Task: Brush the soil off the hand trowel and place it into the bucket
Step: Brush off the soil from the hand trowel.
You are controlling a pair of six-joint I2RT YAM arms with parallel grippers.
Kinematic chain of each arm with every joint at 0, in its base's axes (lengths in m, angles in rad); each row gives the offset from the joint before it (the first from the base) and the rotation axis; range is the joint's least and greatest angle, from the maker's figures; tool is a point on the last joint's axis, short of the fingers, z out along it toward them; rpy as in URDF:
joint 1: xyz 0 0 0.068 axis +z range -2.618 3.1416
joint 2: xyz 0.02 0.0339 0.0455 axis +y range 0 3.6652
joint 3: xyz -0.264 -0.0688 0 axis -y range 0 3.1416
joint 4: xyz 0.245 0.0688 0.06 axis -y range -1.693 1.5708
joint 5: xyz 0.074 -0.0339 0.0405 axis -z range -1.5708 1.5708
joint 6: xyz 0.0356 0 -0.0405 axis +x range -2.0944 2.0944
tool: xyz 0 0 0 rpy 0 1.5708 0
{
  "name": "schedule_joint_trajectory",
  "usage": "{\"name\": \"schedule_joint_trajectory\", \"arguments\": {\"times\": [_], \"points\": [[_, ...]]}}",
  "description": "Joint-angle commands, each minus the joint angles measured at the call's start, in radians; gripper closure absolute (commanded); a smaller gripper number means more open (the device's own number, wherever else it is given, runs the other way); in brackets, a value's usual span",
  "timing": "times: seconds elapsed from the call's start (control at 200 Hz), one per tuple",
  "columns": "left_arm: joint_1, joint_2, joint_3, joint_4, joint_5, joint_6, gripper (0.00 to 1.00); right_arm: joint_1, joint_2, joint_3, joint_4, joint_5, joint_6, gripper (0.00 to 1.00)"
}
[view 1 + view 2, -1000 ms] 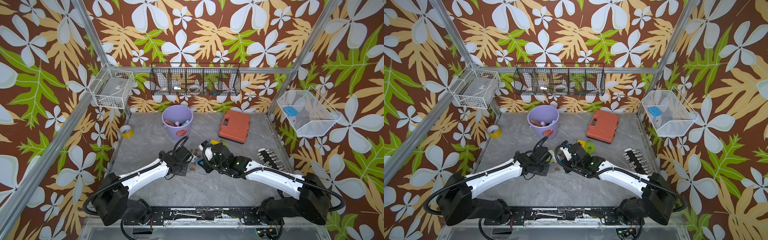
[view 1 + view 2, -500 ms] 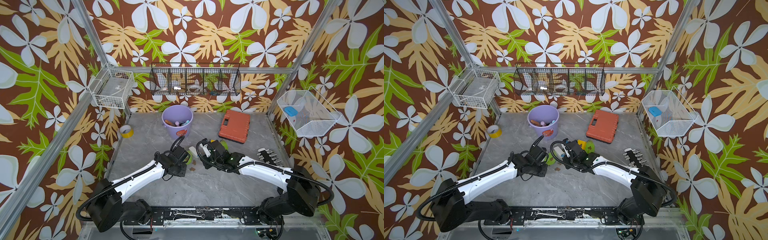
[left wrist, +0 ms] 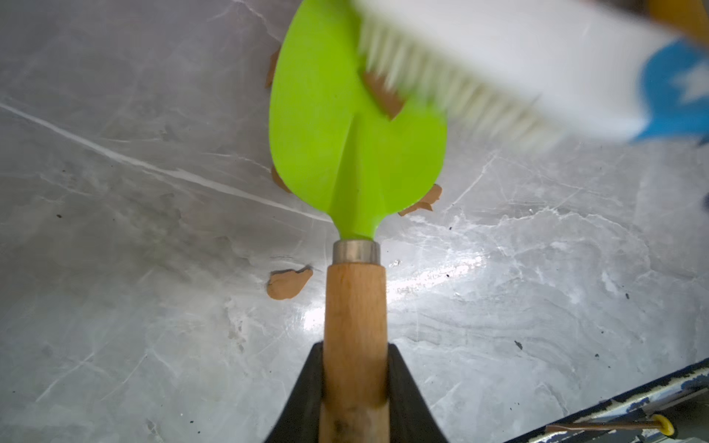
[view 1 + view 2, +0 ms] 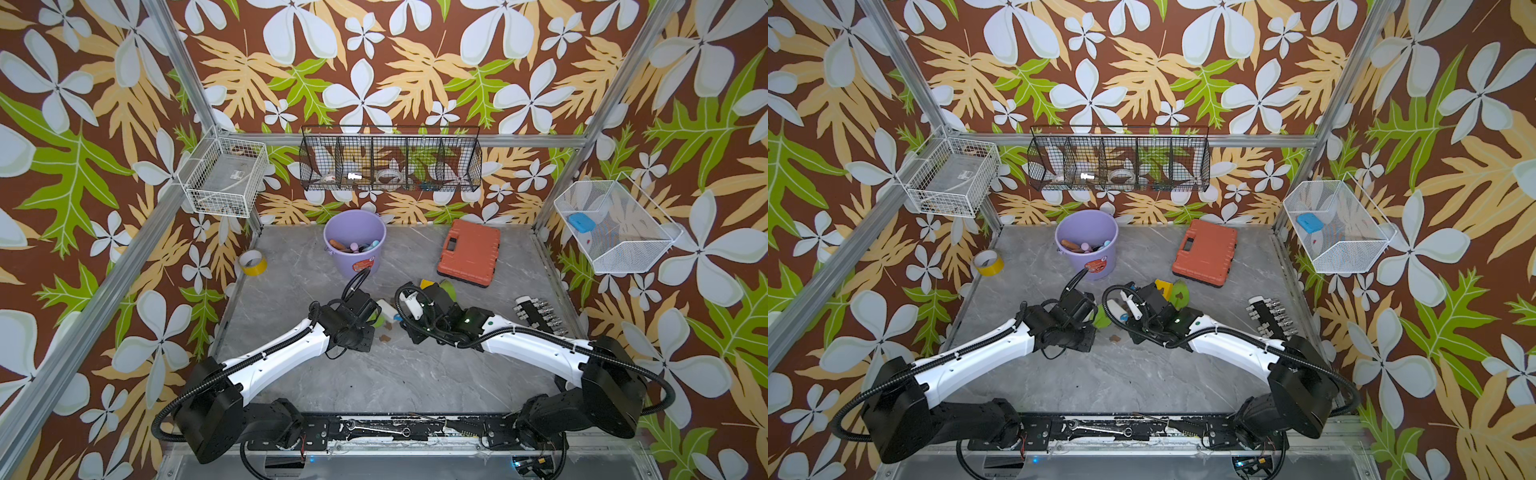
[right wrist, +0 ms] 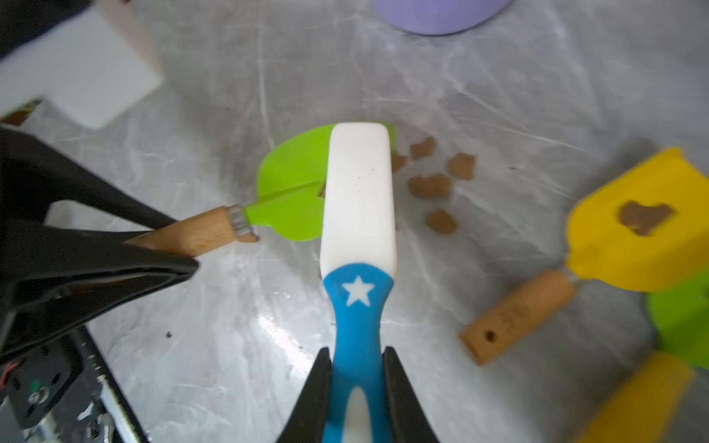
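My left gripper (image 3: pixel 355 356) is shut on the wooden handle of the hand trowel (image 3: pixel 337 126), holding its lime-green blade just above the table. One brown clump of soil (image 3: pixel 383 96) lies on the blade under the white bristles of the brush (image 3: pixel 498 57). My right gripper (image 5: pixel 357 356) is shut on the blue handle of the brush (image 5: pixel 358 199), whose white head lies across the trowel (image 5: pixel 295 180). Several soil clumps (image 5: pixel 429 186) lie on the table beside the blade. The lilac bucket (image 4: pixel 347 264) (image 4: pixel 1075 259) stands behind both grippers with several tools inside.
A yellow trowel (image 5: pixel 629 222) with a soil clump on it lies right of the brush, beside a green one. The brush's white head is near the left gripper. An orange case (image 4: pixel 469 253), a socket rack (image 4: pixel 538 313) and yellow tape (image 4: pixel 252 262) are on the table.
The right arm reached further in and drew back a little, moving the brush over the trowel blade. The left arm shifted only slightly. Both grips are unchanged.
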Motion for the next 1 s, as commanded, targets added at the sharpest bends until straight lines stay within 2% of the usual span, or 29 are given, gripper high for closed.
{"name": "schedule_joint_trajectory", "arguments": {"times": [0.0, 0.095, 0.185, 0.275, 0.39, 0.455, 0.51, 0.596, 0.696, 0.831, 0.921, 0.996], "points": [[0.002, 0.004, 0.009, 0.008, -0.028, 0.004, 1.0, 0.02, -0.057, 0.006, -0.01, -0.02, 0.001, 1.0], [0.002, 0.008, 0.014, 0.011, -0.029, 0.003, 1.0, 0.077, -0.054, 0.02, 0.013, -0.079, -0.002, 1.0], [0.002, 0.015, 0.015, 0.013, -0.027, 0.001, 1.0, 0.087, 0.001, 0.02, 0.019, -0.128, 0.01, 1.0], [0.002, 0.015, 0.016, 0.018, -0.01, 0.0, 1.0, 0.08, 0.045, 0.003, 0.027, -0.08, -0.013, 1.0], [0.002, 0.004, 0.013, 0.016, 0.005, -0.001, 1.0, -0.01, 0.067, -0.013, 0.046, -0.017, -0.017, 1.0], [0.002, -0.004, 0.011, 0.016, 0.005, -0.004, 1.0, -0.021, 0.051, -0.003, 0.055, -0.012, -0.027, 1.0], [0.002, -0.008, 0.01, 0.011, 0.003, -0.007, 1.0, -0.005, 0.031, 0.016, 0.061, -0.059, -0.027, 1.0], [0.002, -0.013, 0.006, 0.012, 0.003, -0.01, 1.0, 0.074, 0.004, 0.039, 0.078, -0.1, -0.049, 1.0], [0.002, -0.021, 0.004, 0.015, 0.01, -0.019, 1.0, 0.117, 0.06, 0.061, 0.06, -0.131, -0.026, 1.0], [0.002, -0.048, -0.005, 0.017, 0.025, -0.03, 1.0, 0.063, 0.133, 0.044, 0.016, -0.018, -0.04, 1.0], [0.002, -0.06, -0.013, 0.011, 0.027, -0.033, 1.0, -0.038, 0.104, 0.015, 0.047, -0.024, -0.028, 1.0], [0.002, -0.067, -0.017, 0.005, 0.026, -0.037, 1.0, -0.032, 0.065, 0.047, 0.037, -0.051, -0.045, 1.0]]}}
